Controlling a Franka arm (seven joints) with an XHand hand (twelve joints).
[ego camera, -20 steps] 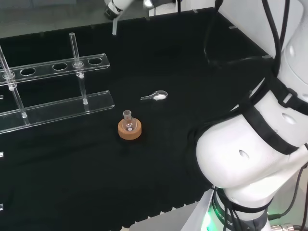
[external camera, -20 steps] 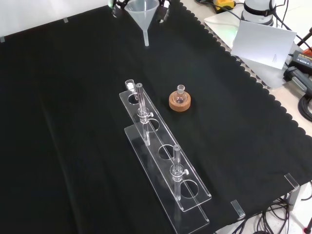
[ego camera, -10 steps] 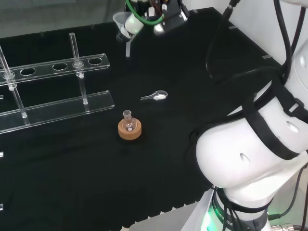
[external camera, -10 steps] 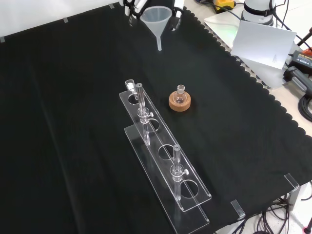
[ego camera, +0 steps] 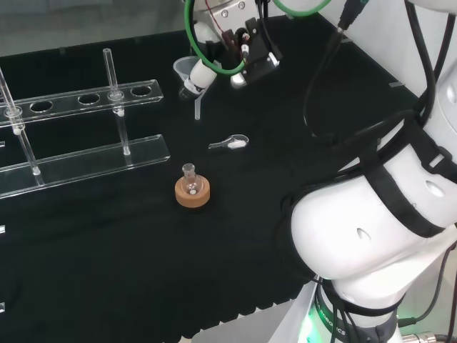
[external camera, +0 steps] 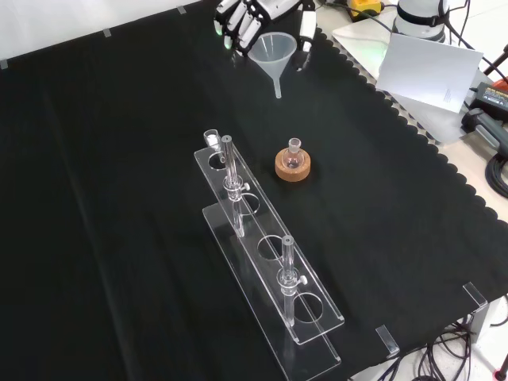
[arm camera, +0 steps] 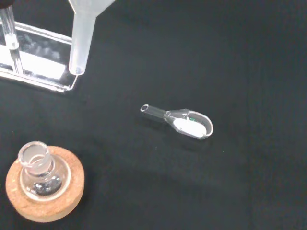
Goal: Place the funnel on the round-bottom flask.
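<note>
— Where is the funnel (external camera: 275,53) at this moment?

— In the air, held by the hand (external camera: 252,17) at the top of the front view. Fingers curl round one side of the cone's rim and the thumb (external camera: 305,41) presses the other side, so it is pinched between them. The stem points straight down, its tip clear of the black cloth (external camera: 111,198).

— And the round-bottom flask (external camera: 293,158)?

— It sits upright in its cork ring (external camera: 292,167) near the middle of the cloth, neck open. In the front view the funnel hangs well above and slightly left of it; in the head view the funnel (ego camera: 190,75) is farther back than the flask (ego camera: 190,183), not over its mouth.

— Anything in the flask?

— The wrist view shows the neck (arm camera: 34,155) and a dark glint at the bottom of the bulb, but I cannot tell whether that is liquid or reflection.

— What else is on the bench?

— A clear acrylic test tube rack (external camera: 266,262) with two glass tubes standing in it, just left of the flask in the front view. A small glass weighing scoop (arm camera: 181,121) with white powder lies on the cloth, apart from the flask.
</note>
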